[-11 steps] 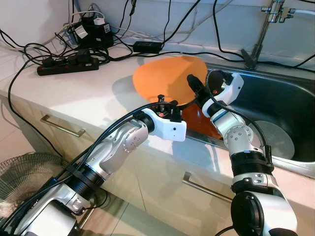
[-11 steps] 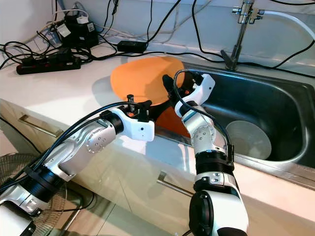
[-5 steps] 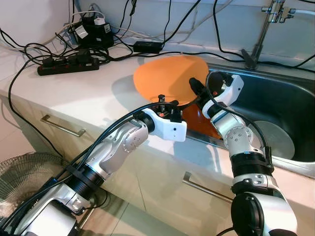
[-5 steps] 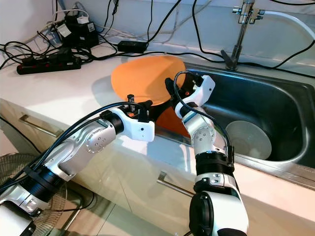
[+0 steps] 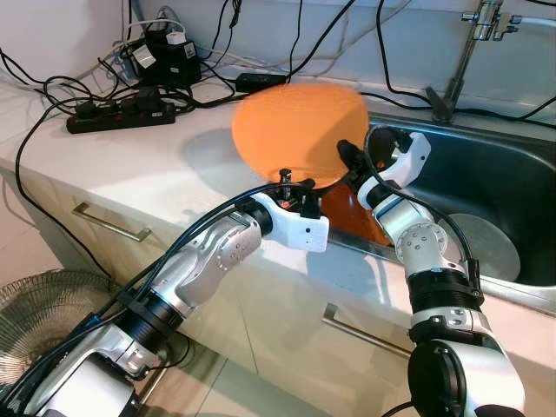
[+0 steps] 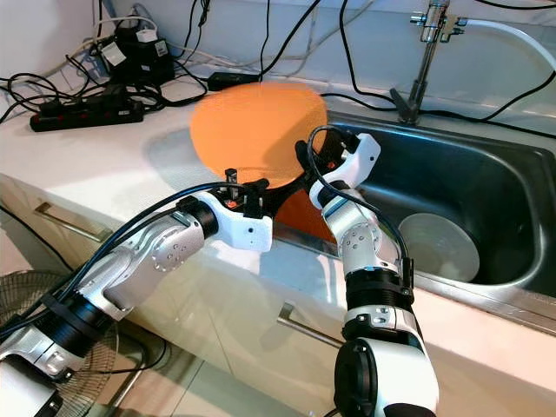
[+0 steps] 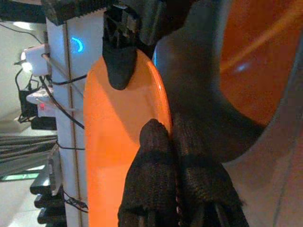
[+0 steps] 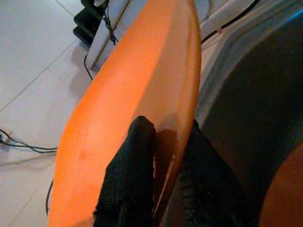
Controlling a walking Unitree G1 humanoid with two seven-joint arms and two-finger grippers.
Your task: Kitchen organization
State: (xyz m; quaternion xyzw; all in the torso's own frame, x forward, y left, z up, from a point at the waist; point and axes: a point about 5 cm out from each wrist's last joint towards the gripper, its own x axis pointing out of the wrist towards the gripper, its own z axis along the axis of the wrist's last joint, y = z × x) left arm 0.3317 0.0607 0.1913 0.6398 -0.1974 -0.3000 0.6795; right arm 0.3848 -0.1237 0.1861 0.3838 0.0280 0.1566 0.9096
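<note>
Both the left gripper [image 7: 165, 142] and right gripper [image 8: 163, 142] pinch the rim of an orange plate [image 5: 300, 130], tilting it up over the worktop [image 5: 130, 165] edge beside the sink [image 5: 512, 191], likely to share its weight.

Black power strip [image 5: 120, 115] with tangled cables, countertop rear; chrome faucet [image 5: 465, 54] behind sink; floor fan [image 5: 39, 308], lower left

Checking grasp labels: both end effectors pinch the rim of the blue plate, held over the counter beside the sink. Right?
Not quite: the plate is orange, not blue. The left eye view shows the orange plate raised over the counter beside the sink, with the left end effector and right end effector both pinching its rim.
</note>
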